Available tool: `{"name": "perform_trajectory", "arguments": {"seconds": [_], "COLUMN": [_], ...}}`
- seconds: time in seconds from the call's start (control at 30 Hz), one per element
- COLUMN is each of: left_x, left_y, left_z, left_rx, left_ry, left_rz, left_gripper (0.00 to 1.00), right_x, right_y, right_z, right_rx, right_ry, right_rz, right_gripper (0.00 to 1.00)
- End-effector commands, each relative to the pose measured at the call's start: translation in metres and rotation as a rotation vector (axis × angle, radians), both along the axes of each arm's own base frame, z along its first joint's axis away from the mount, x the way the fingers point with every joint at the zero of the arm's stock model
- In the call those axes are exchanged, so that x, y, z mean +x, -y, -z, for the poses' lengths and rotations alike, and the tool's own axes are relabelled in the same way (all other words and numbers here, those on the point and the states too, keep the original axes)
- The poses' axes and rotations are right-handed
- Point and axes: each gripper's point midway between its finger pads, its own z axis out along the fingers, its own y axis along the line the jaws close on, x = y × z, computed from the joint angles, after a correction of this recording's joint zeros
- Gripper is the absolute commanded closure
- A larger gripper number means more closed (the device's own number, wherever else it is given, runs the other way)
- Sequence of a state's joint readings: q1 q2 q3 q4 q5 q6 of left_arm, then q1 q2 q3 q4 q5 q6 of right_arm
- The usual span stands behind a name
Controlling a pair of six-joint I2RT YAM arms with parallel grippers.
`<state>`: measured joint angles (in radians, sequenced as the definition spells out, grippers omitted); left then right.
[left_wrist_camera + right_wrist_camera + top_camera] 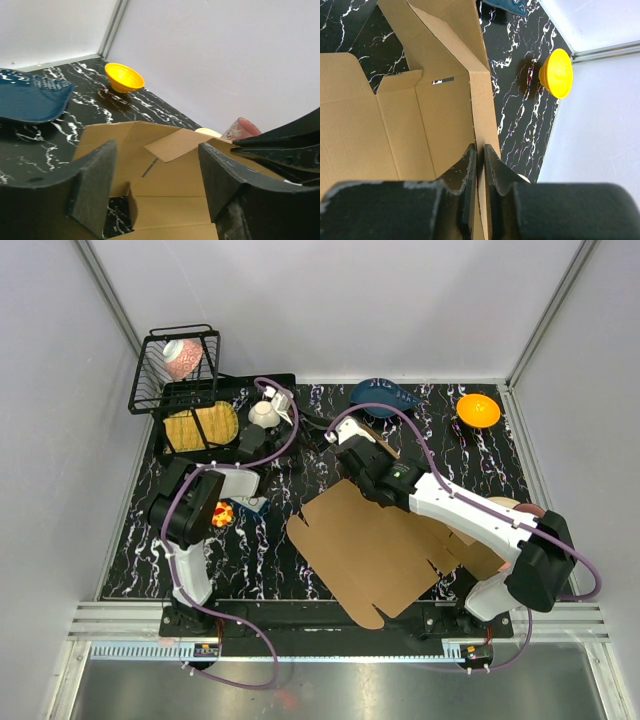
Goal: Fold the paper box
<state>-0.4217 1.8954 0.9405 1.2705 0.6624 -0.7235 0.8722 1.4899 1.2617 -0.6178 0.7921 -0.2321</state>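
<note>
From above, the paper box (pixel 375 545) lies mostly flat, nearer us than the yellow bowl (pixel 478 410) and to its left. The right gripper (pixel 362 447) sits at the box's far edge, and the left gripper (pixel 252 443) is farther from the bowl, off the cardboard.

In the left wrist view our jaws stand wide and empty, facing the bowl across the box.

In the right wrist view the fingers are pinched tight on a raised flap (pixel 482 105) beside the bowl. We should swing it about its crease, not pull.

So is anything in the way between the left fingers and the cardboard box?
No, nothing visible. The open left fingers face the paper box with nothing between. The right fingers pinch one flap.
</note>
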Motion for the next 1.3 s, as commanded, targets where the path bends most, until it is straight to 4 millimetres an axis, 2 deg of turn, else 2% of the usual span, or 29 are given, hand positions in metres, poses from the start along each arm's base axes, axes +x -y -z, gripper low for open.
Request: {"name": "perform_trajectory", "arguments": {"seconds": [0.0, 0.17, 0.3, 0.33, 0.37, 0.43, 0.47, 0.57, 0.63, 0.73, 0.87, 1.07, 1.27], "left_x": [0.021, 0.027, 0.041, 0.043, 0.050, 0.055, 0.059, 0.066, 0.065, 0.068, 0.067, 0.052, 0.036], "left_y": [-0.003, 0.004, 0.005, 0.005, 0.006, 0.007, 0.006, 0.009, 0.013, 0.019, 0.026, 0.029, 0.027], "left_z": [0.006, 0.027, 0.040, 0.042, 0.040, 0.046, 0.040, 0.042, 0.046, 0.040, 0.041, 0.044, 0.049], "left_rx": [0.094, 0.138, 0.195, 0.204, 0.207, 0.213, 0.211, 0.232, 0.240, 0.237, 0.241, 0.241, 0.260], "left_ry": [0.160, 0.231, 0.260, 0.261, 0.273, 0.257, 0.283, 0.301, 0.303, 0.337, 0.346, 0.345, 0.326], "left_rz": [-0.065, -0.019, -0.019, -0.013, -0.013, 0.018, 0.011, 0.029, 0.069, 0.121, 0.190, 0.296, 0.351], "left_gripper": [0.29, 0.22, 0.14, 0.10, 0.02, 0.01, 0.01, 0.01, 0.01, 0.01, 0.04, 0.12, 0.35], "right_x": [-0.006, -0.009, -0.011, -0.012, -0.012, -0.012, -0.013, -0.013, -0.012, -0.011, -0.011, -0.010, -0.009], "right_y": [0.004, -0.002, -0.006, -0.007, -0.008, -0.009, -0.010, -0.011, -0.013, -0.014, -0.014, -0.014, -0.016], "right_z": [0.010, 0.009, 0.008, 0.009, 0.009, 0.010, 0.011, 0.012, 0.013, 0.013, 0.013, 0.014, 0.011], "right_rx": [-0.001, 0.029, 0.054, 0.062, 0.066, 0.071, 0.071, 0.078, 0.082, 0.083, 0.084, 0.080, 0.088], "right_ry": [-0.042, -0.059, -0.070, -0.077, -0.078, -0.086, -0.088, -0.093, -0.091, -0.091, -0.088, -0.085, -0.081], "right_rz": [-0.002, -0.028, -0.046, -0.049, -0.052, -0.058, -0.060, -0.065, -0.069, -0.073, -0.075, -0.075, -0.076], "right_gripper": [0.88, 0.90, 0.91, 0.92, 0.91, 0.92, 0.92, 0.92, 0.92, 0.93, 0.93, 0.93, 0.94]}}
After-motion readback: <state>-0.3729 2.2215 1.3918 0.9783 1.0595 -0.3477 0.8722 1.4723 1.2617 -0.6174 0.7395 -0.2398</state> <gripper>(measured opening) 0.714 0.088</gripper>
